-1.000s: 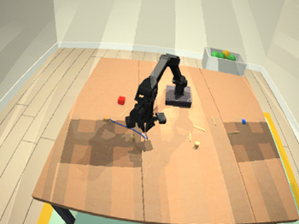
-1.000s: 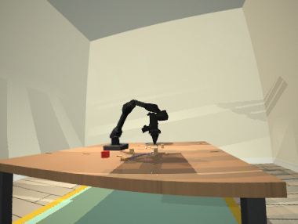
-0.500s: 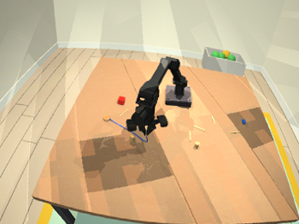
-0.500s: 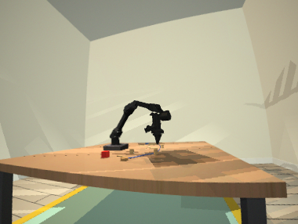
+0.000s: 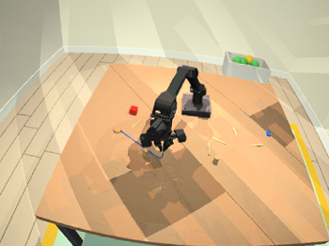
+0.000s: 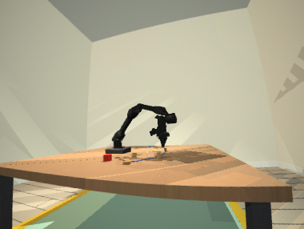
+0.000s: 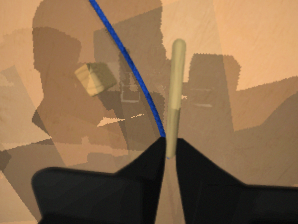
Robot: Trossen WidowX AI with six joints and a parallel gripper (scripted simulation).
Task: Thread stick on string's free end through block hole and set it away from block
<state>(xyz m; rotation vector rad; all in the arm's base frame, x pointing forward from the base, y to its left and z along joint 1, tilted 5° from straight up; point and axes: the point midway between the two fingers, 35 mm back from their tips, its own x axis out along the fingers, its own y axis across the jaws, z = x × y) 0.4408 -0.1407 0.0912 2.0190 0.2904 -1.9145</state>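
Note:
My gripper [image 5: 162, 150] [image 6: 163, 146] [image 7: 170, 143] is shut on the pale wooden stick [image 7: 177, 75], above the table. In the wrist view the stick points up from the fingertips. The blue string [image 5: 137, 143] [image 6: 144, 160] [image 7: 131, 68] runs from the fingertips to the round button [image 5: 117, 130] [image 6: 126, 162]. A small wooden block [image 5: 145, 153] [image 6: 158, 154] [image 7: 95, 79] stands near the string, to the left of the fingers in the wrist view; they do not touch it. I cannot make out its hole. The top and exterior views hardly show the stick.
A red cube [image 5: 133, 110] [image 6: 107, 158] and a loose stick [image 5: 136, 123] lie left of the arm. Several loose sticks, a small wooden piece [image 5: 216, 161] and a blue cube [image 5: 268, 133] lie to the right. Another wooden piece [image 6: 134, 154] shows in the exterior view.

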